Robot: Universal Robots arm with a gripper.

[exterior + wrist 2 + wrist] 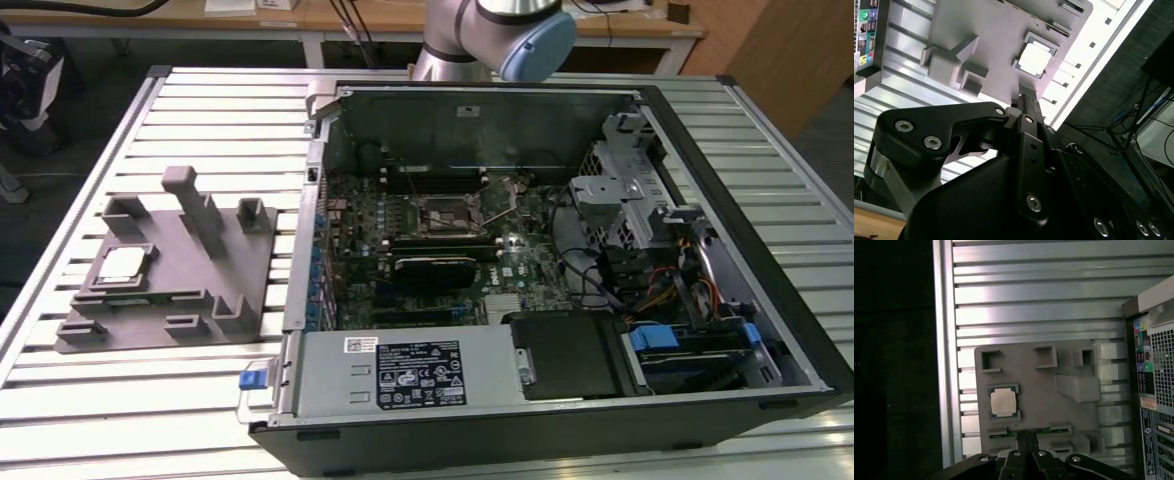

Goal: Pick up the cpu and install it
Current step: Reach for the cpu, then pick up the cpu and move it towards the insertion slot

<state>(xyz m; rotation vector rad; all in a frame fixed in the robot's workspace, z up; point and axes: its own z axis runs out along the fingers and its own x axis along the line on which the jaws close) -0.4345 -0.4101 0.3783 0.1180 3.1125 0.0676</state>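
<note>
**Exterior view.** Slatted metal table carrying an open computer case, laid on its side toward the exterior view's right. Motherboard bared and facing up, with a metal-framed socket near its middle. Toward the exterior view's left, well apart from the socket, a grey fixture with several upright posts. On the fixture's left part, the cpu, flat in a shallow pocket with its pale metal top up. Square, so no long axis to speak of; edges in line with the fixture's own edges. Beyond the case, at the far side of the table, a joint of the arm with a blue cap.

**Second wrist view.** Gripper close before the camera, dark fingers pressed together with nothing between them. Past the tips, the fixture on the table, and the cpu seated in its pocket, bright top toward the camera, dark corner pieces around it. Tips well above the cpu and apart from it. Coloured ports of the computer case at one corner.

**First wrist view.** Straight down onto the table and the fixture. Cpu flat in its pocket, top up, sides parallel to the fixture's sides. Gripper closed and empty, tips well above the fixture and not touching the cpu. Rear face of the computer case alongside the fixture, apart from it.
</note>
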